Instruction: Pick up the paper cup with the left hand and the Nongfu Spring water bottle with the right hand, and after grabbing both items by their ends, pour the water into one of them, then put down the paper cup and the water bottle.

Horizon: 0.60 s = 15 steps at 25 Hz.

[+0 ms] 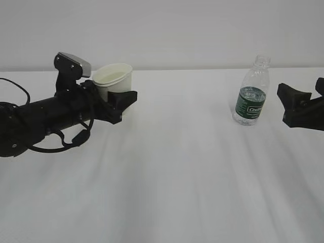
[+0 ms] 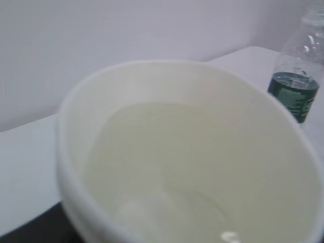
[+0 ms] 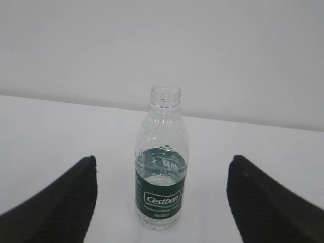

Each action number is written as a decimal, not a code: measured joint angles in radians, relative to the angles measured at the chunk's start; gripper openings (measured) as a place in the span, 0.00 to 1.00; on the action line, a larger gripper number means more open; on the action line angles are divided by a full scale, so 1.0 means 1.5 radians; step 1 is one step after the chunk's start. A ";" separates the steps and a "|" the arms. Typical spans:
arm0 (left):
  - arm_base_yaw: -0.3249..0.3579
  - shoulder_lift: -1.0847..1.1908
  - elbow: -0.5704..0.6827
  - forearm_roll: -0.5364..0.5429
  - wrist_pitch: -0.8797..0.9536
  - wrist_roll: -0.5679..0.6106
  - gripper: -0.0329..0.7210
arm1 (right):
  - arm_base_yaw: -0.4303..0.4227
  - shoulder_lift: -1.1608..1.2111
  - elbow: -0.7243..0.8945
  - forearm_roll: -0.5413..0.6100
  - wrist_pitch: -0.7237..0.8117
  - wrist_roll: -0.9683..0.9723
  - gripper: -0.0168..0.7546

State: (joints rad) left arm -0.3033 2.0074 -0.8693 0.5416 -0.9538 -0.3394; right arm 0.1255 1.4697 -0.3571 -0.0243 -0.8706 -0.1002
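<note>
White table [image 1: 167,192]: left hand [image 1: 119,104] clamps the paper cup [image 1: 115,77]; right hand [image 1: 304,104], fingers apart, faces the upright Cestbon water bottle [image 1: 250,93].

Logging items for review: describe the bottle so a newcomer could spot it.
On the white table, look right of centre, just ahead of the open right hand. The bottle stands upright there: clear, ribbed, capless, with a dark green label, taller than the cream paper cup.

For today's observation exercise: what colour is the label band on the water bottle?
Dark green with white lettering, on the water bottle; the right wrist view shows it best.
</note>
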 joint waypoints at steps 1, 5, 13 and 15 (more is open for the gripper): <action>0.010 0.000 0.000 0.000 0.000 0.000 0.59 | 0.000 0.000 0.000 0.000 0.000 0.000 0.79; 0.048 0.000 0.000 -0.003 0.000 0.000 0.59 | 0.000 0.000 0.000 0.000 0.001 0.000 0.79; 0.112 0.000 0.000 -0.004 0.000 0.000 0.59 | 0.000 0.000 0.000 0.000 0.003 0.000 0.79; 0.125 0.000 0.000 -0.007 0.000 0.000 0.59 | 0.000 0.000 0.000 0.000 0.003 0.000 0.79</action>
State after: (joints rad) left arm -0.1152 2.0074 -0.8693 0.5309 -0.9538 -0.3394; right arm 0.1255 1.4697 -0.3571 -0.0243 -0.8668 -0.1002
